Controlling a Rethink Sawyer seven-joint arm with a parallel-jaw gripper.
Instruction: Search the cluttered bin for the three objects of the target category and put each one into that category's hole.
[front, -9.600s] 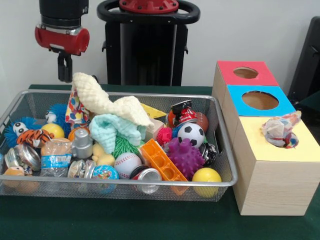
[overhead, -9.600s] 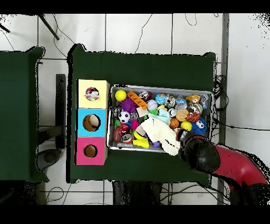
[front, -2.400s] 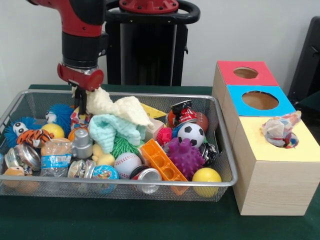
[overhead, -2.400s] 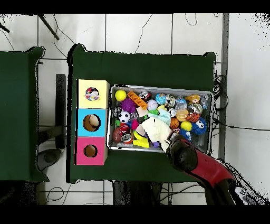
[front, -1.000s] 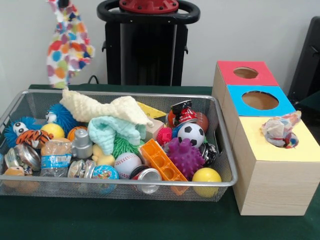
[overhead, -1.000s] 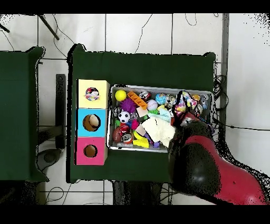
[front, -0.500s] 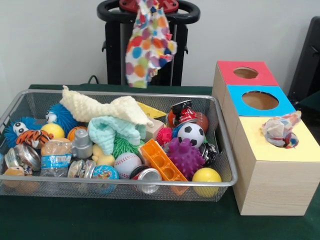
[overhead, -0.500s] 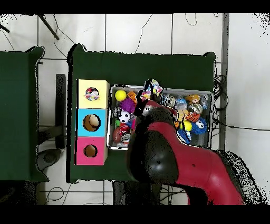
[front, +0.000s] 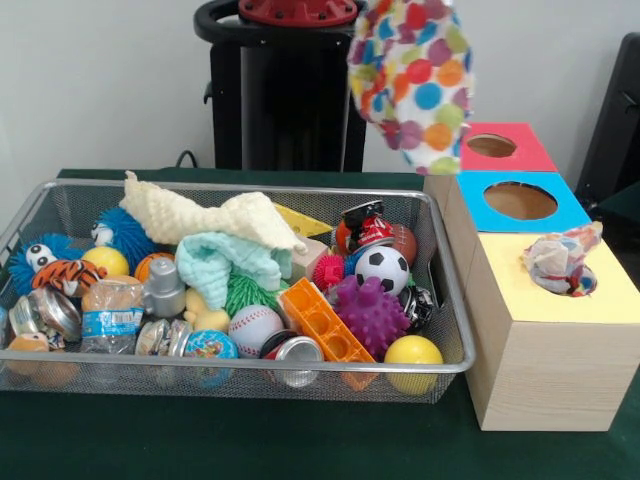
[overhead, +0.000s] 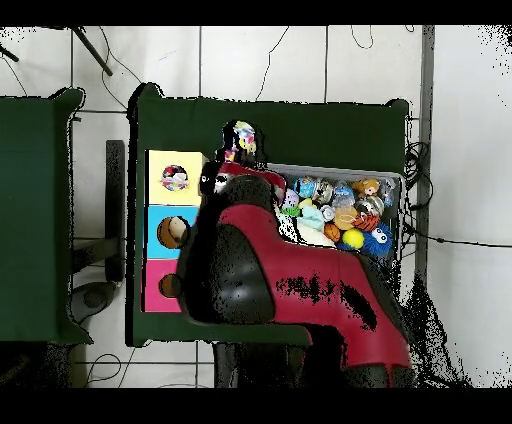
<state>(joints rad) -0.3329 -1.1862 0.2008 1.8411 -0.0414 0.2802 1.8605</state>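
my polka-dot cloth hangs in the air above the wire bin's front edge, near the box's yellow hole. i cannot tell my end effector's grip; my arm covers it from above.

No text, brand or number can be read; the crushed bottle's blue label is illegible.

A green table cover lies under everything; white floor tiles surround it.
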